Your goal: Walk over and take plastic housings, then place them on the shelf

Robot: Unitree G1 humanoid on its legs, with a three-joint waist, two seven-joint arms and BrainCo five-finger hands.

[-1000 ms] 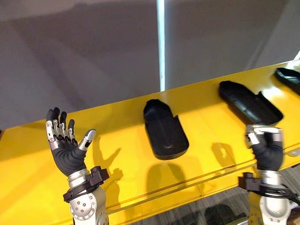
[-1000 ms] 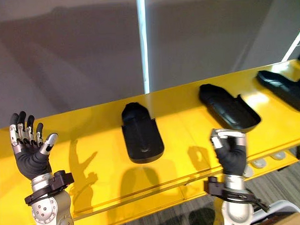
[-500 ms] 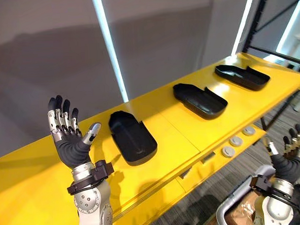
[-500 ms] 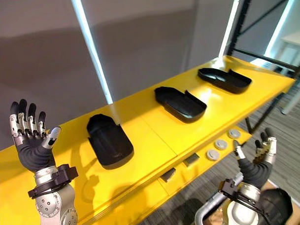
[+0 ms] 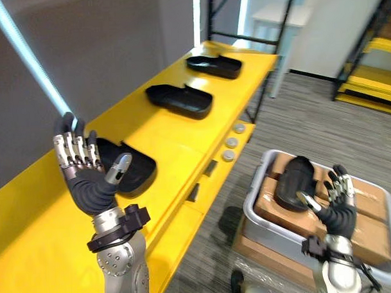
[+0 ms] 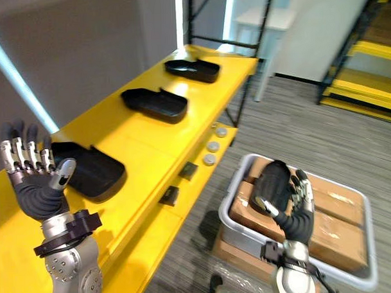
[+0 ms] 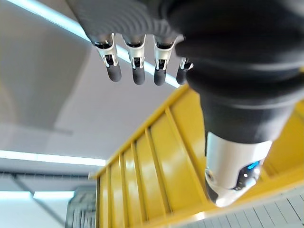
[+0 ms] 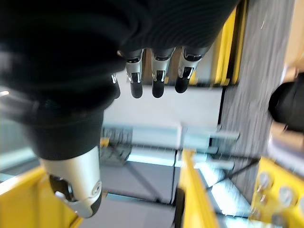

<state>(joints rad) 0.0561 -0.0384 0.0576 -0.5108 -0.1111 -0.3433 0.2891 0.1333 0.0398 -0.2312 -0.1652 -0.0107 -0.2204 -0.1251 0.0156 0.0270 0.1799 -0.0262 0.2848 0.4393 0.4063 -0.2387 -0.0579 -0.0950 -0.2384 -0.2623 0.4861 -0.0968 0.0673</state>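
Three black plastic housings lie in a row on the yellow shelf (image 5: 176,141): a near one (image 5: 135,171), a middle one (image 5: 180,100) and a far one (image 5: 214,65). A fourth housing (image 5: 292,185) rests on cardboard inside a grey bin (image 5: 254,194) on the floor. My left hand (image 5: 91,189) is raised palm-up in front of the near housing, fingers (image 7: 137,71) straight and empty. Just beside the bin's housing, my right hand (image 5: 339,212) is open with straight fingers (image 8: 156,80), not holding it.
Round grey knobs (image 5: 232,142) sit on the shelf's front ledge. Cardboard boxes (image 5: 371,224) fill the bin. Black rack posts (image 5: 284,27) stand beyond the shelf's far end, and yellow racking (image 5: 372,50) stands at the far right across grey carpet.
The whole view has swung to the right, bringing the bin and floor into sight. My right hand has gone from curled to open. My left hand keeps its raised, open pose.
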